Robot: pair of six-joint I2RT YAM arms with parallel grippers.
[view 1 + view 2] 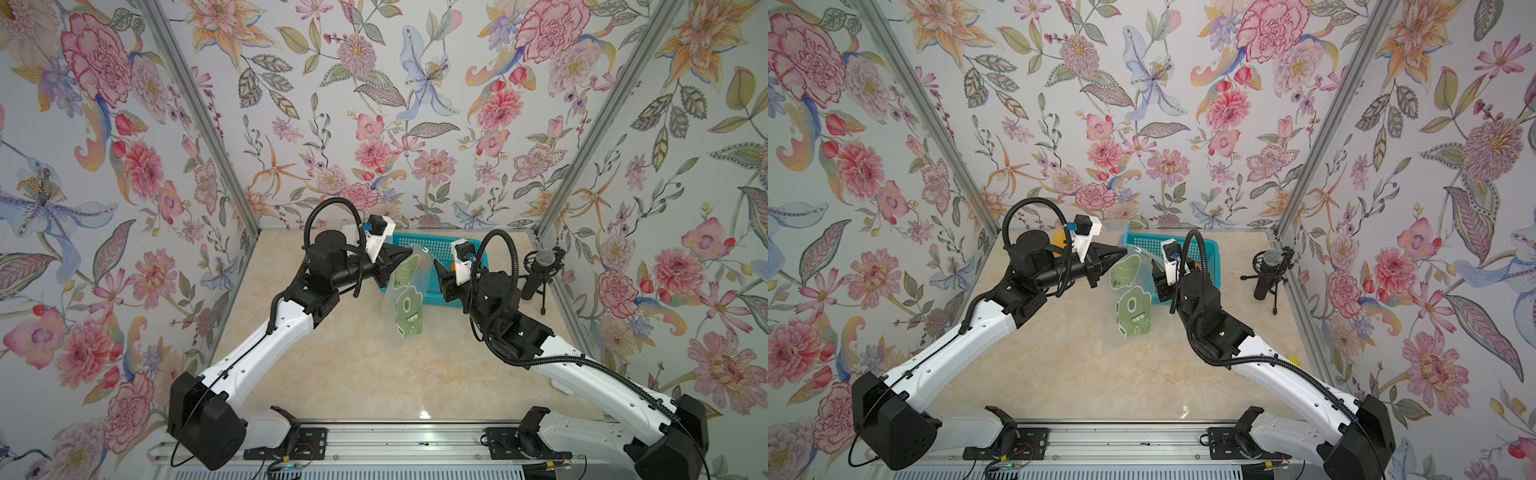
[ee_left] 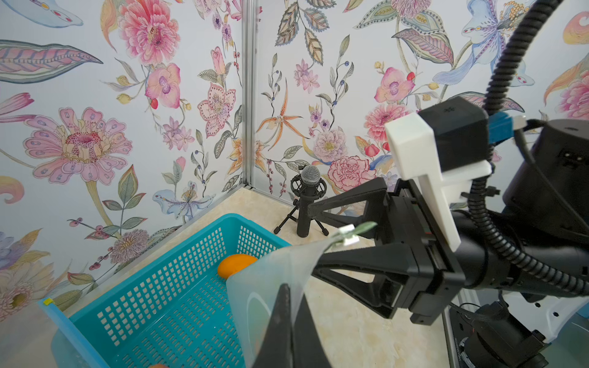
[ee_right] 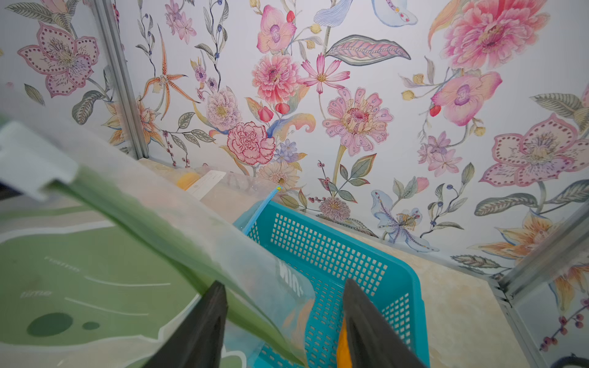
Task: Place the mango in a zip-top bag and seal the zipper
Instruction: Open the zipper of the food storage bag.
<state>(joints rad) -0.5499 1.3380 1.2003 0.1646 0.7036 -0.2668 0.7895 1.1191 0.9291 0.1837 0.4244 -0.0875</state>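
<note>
The zip-top bag (image 1: 409, 307) (image 1: 1133, 309), translucent with green monster prints, hangs over the table beside the basket. My left gripper (image 1: 409, 251) (image 2: 288, 286) is shut on the bag's top edge (image 2: 271, 280). My right gripper (image 1: 438, 266) (image 3: 283, 283) stands open, its two fingers on either side of the bag's other top corner, near the white slider (image 2: 347, 235). The orange mango (image 2: 236, 264) (image 3: 341, 347) lies in the blue basket (image 2: 143, 286), partly behind the bag film. In both top views the mango is mostly hidden.
The blue perforated basket (image 1: 419, 243) (image 1: 1208, 249) sits at the back of the table. A clear bag with a blue zipper strip (image 3: 261, 207) leans at its far corner, something orange (image 3: 188, 180) showing behind it. A microphone on a small tripod (image 1: 540, 266) stands at the back right.
</note>
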